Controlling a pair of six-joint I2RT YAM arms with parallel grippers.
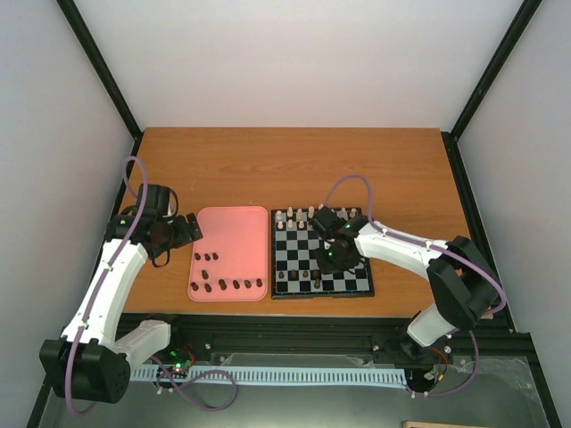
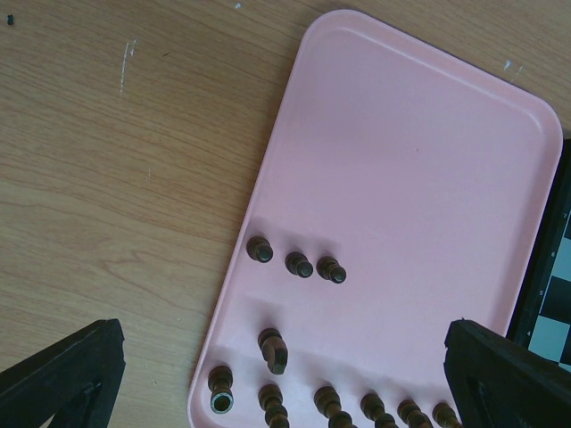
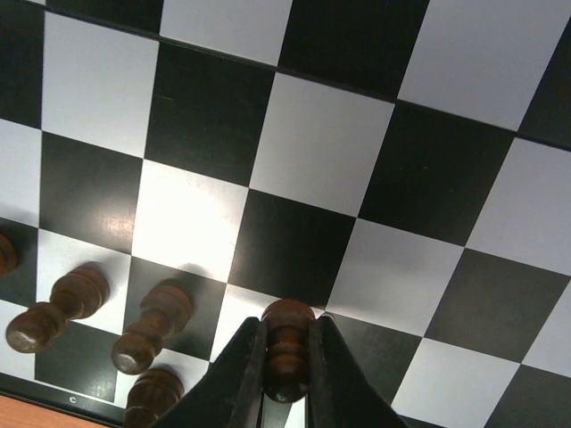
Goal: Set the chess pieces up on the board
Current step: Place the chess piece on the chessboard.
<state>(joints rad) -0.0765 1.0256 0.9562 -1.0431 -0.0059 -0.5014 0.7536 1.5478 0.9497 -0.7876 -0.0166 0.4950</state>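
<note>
While pinching pawn (image 3: 287, 357) upright between right gripper (image 3: 286, 332) jaws, over board (image 3: 321, 147) near front rows: held vertical to land standing beside placed pieces (image 3: 152, 325). Above tray (image 2: 401, 160), left gripper (image 2: 285, 379) jaws spread wide over standing pieces (image 2: 299, 264), ready for next pick.

The chess pieces (image 2: 300, 264) are dark brown or cream-white, the tray (image 2: 401, 160) plain pink, the board (image 3: 312, 143) chequered black and pale grey-blue.

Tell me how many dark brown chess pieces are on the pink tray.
10 dark brown pieces on the pink tray: three in a row by its left side, one alone nearer the arms, six along the near edge. None looks hidden.
</note>
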